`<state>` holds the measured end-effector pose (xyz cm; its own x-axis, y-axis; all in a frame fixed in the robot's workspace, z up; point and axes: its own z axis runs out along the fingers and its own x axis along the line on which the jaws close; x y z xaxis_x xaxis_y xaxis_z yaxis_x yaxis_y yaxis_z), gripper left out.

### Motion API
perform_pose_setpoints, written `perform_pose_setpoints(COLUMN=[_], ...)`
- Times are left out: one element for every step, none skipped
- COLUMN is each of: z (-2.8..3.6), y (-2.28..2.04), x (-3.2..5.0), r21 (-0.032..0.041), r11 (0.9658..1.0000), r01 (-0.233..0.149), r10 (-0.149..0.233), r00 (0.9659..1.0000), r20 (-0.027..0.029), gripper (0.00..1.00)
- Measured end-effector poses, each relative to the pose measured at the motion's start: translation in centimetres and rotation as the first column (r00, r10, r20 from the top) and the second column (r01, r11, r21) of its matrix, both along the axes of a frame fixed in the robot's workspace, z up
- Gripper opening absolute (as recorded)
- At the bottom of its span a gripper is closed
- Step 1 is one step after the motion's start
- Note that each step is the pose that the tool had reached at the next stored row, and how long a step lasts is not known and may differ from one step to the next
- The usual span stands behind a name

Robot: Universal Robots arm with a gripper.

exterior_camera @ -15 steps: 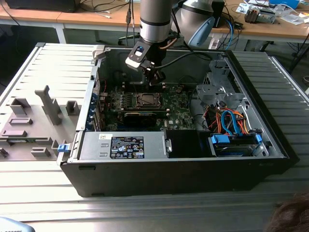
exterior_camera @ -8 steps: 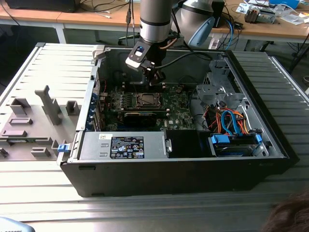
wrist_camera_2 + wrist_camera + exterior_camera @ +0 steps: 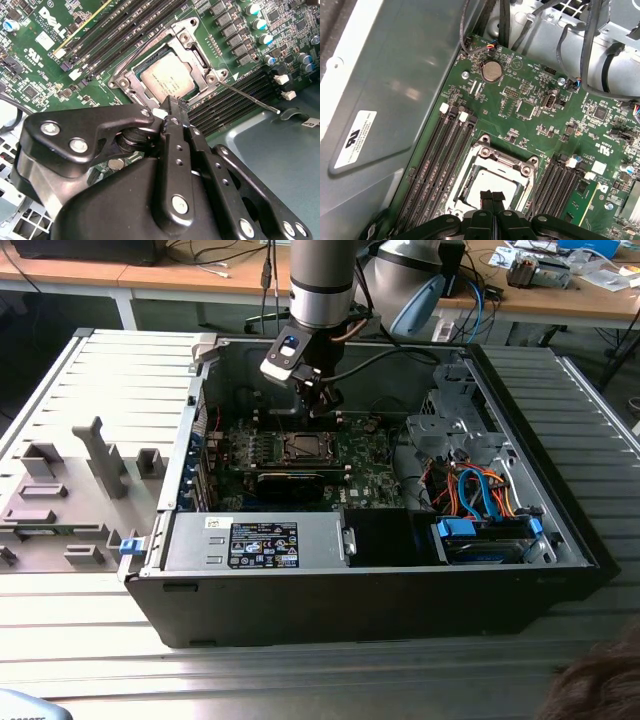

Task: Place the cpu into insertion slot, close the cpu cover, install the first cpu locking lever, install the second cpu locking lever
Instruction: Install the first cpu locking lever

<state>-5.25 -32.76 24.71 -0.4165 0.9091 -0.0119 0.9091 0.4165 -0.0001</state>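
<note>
In the exterior view my gripper point(image 3: 322, 400) hangs inside the open computer case, just above the insertion slot point(image 3: 303, 447) on the green board. The cpu point(image 3: 165, 80) lies flat in the slot, its pale silver face up, also seen as cpu point(image 3: 490, 182). The grey metal cpu cover point(image 3: 134, 84) lies down around it as a frame. A thin wire locking lever point(image 3: 250, 98) sticks out sideways from the socket's corner, unlatched; a second lever point(image 3: 534, 187) runs beside the socket. My gripper point(image 3: 172, 106) is shut, tips together over the cpu's edge, with nothing between them.
Black memory slots point(image 3: 432, 165) flank the socket. A coin battery point(image 3: 491, 71) and black cables point(image 3: 592, 45) lie beyond. The case wall point(image 3: 395, 90) stands close by. A long black card point(image 3: 290, 482), power supply point(image 3: 260, 540) and drive cables point(image 3: 480, 490) fill the case.
</note>
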Motion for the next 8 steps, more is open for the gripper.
perform_pose_setpoints(z=[0.0, 0.0, 0.0, 0.0, 0.0, 0.0, 0.0, 0.0], y=[0.0, 0.0, 0.0, 0.0, 0.0, 0.0, 0.0, 0.0], x=[0.0, 0.0, 0.0, 0.0, 0.0, 0.0, 0.0, 0.0], r21=[0.0, 0.0001, 0.0001, 0.0001, 0.0001, 0.0001, 0.0001, 0.0001], r11=[1.0, 1.0, 1.0, 1.0, 1.0, 1.0, 1.0, 1.0], r01=[-0.001, -0.001, -0.002, -0.003, -0.003, -0.004, -0.005, -0.005], r10=[0.001, 0.001, 0.002, 0.003, 0.003, 0.004, 0.005, 0.005], r00=[1.0, 1.0, 1.0, 1.0, 1.0, 1.0, 1.0, 1.0], r20=[0.0, 0.0, 0.0, 0.0, 0.0, 0.0, 0.0, -0.0001], gripper=[0.11, 0.11, 0.11, 0.11, 0.11, 0.11, 0.11, 0.11])
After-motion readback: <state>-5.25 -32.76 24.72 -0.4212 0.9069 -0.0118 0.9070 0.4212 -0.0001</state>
